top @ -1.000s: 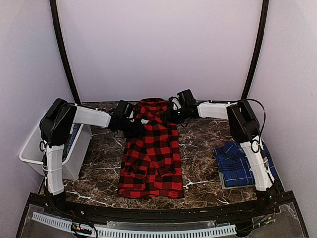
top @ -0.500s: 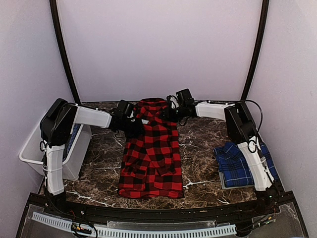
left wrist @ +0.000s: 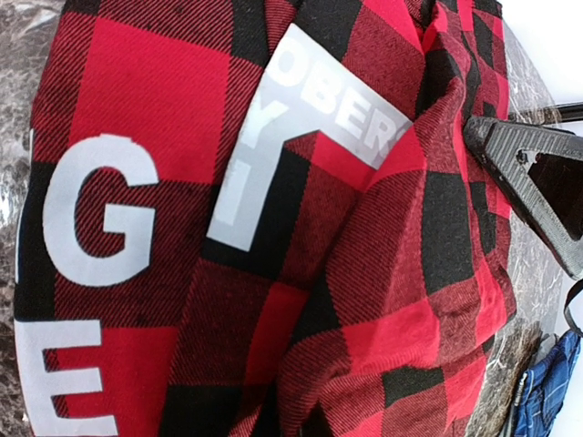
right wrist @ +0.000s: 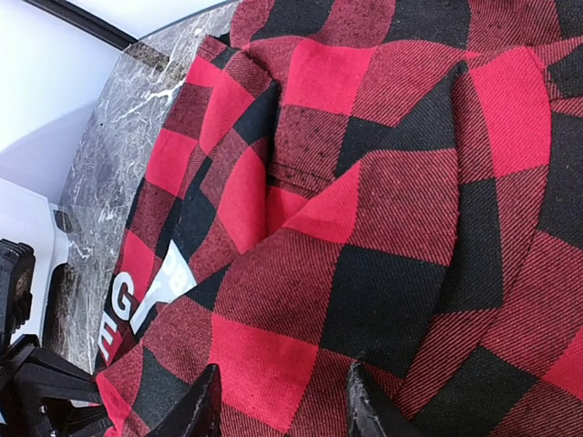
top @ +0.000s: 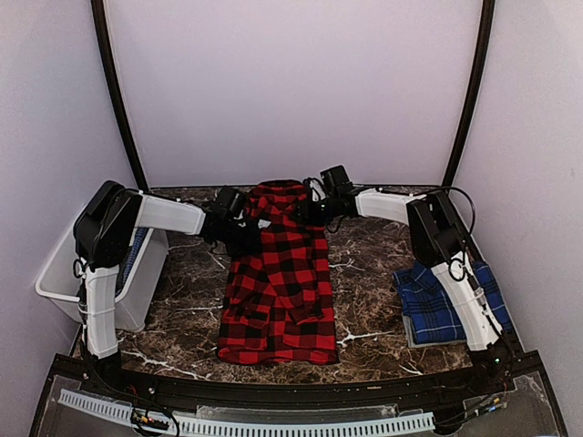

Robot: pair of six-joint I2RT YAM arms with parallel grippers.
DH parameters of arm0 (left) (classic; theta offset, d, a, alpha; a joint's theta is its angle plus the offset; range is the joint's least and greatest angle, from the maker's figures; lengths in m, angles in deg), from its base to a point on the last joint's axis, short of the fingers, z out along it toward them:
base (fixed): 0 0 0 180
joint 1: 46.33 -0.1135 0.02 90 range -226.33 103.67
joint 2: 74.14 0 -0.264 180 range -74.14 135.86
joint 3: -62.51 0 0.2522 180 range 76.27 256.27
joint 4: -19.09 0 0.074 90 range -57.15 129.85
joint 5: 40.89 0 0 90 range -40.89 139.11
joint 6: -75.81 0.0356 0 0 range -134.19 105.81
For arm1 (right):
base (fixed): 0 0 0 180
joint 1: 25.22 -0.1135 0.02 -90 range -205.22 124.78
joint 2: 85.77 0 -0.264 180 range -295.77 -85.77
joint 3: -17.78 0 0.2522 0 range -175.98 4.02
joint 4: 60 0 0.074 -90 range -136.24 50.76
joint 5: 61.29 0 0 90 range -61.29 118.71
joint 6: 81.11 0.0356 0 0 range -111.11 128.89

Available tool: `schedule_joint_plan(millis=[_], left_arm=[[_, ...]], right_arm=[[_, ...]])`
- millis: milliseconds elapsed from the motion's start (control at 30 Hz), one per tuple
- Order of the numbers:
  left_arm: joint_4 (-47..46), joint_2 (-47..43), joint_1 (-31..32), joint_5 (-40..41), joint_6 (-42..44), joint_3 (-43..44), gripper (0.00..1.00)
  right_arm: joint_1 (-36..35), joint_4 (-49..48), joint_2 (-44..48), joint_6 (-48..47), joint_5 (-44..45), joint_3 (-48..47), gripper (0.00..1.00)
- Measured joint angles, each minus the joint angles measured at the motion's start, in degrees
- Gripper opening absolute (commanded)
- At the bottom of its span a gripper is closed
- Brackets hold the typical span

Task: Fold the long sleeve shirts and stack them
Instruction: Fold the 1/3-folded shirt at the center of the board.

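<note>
Red shirt (top: 278, 291) lies lengthwise on the middle of the tabletop (top: 364, 264), collar at the far end. Your left jaws are closed on its far left shoulder; your right jaws stand half open at the far right shoulder. Blue shirt (top: 428, 305) lies folded, near right.

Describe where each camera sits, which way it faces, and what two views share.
Top external: above and behind the arms, looking down on the marble table; both arms show whole.
Left wrist: close over the red-and-black checked shirt, facing its white lettering; one black finger shows.
Right wrist: low over that shirt, facing across it to the table's edge; its two fingers show.
Shared: all three see that shirt.
</note>
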Motion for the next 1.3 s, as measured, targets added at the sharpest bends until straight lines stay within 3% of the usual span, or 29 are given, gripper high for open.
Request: schedule_joint_plan(millis=[67, 500, 733, 1000, 1100, 1300], left_arm=[[0.5, 0.0, 0.0, 0.0, 0.0, 0.0, 0.1], [5.0, -2.0, 0.0, 0.3, 1.0, 0.2, 0.26], [5.9, -9.7, 0.0, -0.1, 2.3, -3.7, 0.28], [5.8, -21.1, 0.0, -1.5, 3.8, -11.9, 0.29], [5.9, -25.6, 0.0, -2.2, 4.5, -15.8, 0.29], [6.6, -33.0, 0.0, -3.7, 5.5, -24.7, 0.29]], right_arm=[[0.0, 0.7, -0.5, -0.3, 0.0, -1.0, 0.44], [0.3, 4.3, -3.4, -2.6, 0.0, -7.7, 0.53], [0.3, 5.6, -1.1, -4.7, 2.0, -6.6, 0.6], [-0.3, 5.8, 19.1, -4.3, 5.2, 14.6, 0.51], [-1.5, 3.1, 29.8, -3.4, 5.7, 27.5, 0.46], [-6.5, -0.1, 44.9, -0.9, 5.9, 50.8, 0.46]])
